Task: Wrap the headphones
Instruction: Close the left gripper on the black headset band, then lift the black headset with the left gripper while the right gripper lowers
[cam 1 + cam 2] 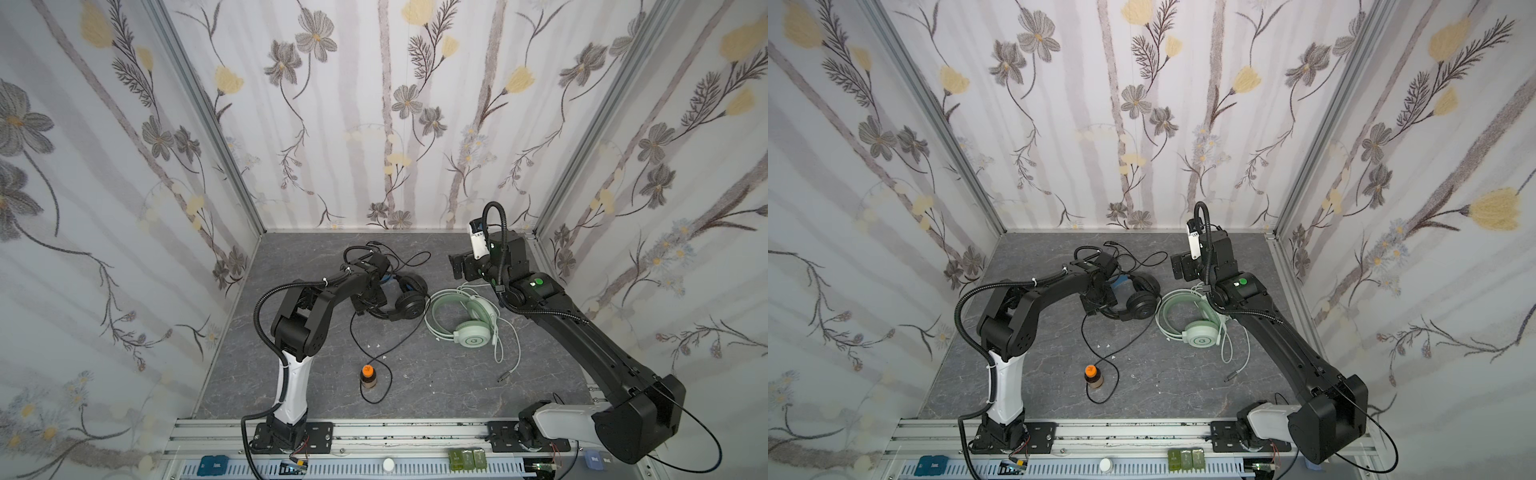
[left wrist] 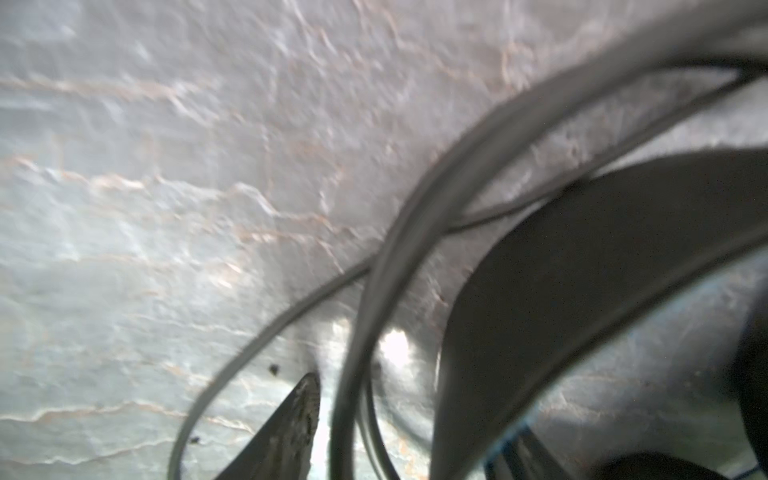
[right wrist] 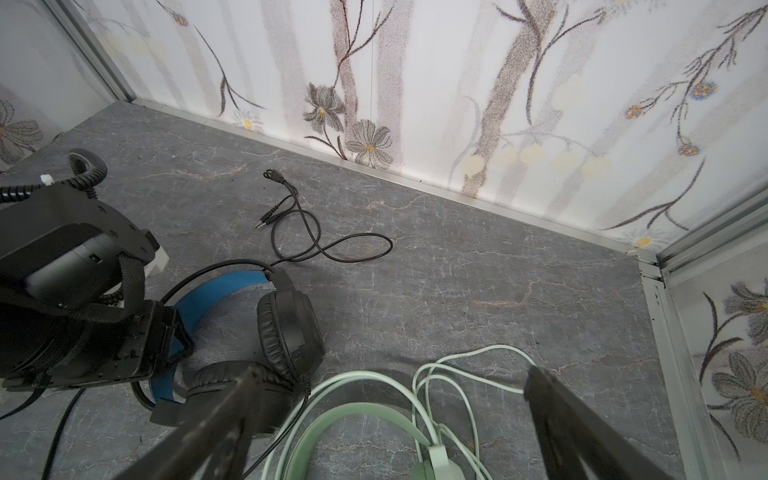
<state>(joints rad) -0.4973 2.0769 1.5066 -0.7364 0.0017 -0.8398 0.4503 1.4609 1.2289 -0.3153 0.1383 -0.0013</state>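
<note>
Two wired headsets lie side by side at mid-table in a cell papered with flowers. The black headset (image 1: 409, 306), blue inside its band, sits left of the mint green headset (image 1: 473, 328), near it but apart.

The left gripper (image 1: 368, 307) is down on the black headset's band. In the left wrist view a blurred black cable (image 2: 374, 311) and the dark band pass between its jaws, but whether they pinch cannot be told. The right gripper (image 1: 456, 266) hangs above the table behind the mint headset, jaws spread wide and holding nothing; its fingers (image 3: 232, 407) frame the mint band and cable in the right wrist view.

An orange-capped bottle (image 1: 368, 376) stands upright near the front, cap on, its contents not legible. A loop of black cable curls around it. The cable's plugs (image 3: 270, 216) lie toward the back wall (image 1: 374, 124).

The white-green cable (image 1: 513, 345) is coiled loosely beside its headset, its plug pointing at the front edge. Bare grey table (image 1: 436, 386) shows between bottle and plug, and in the back right corner.
</note>
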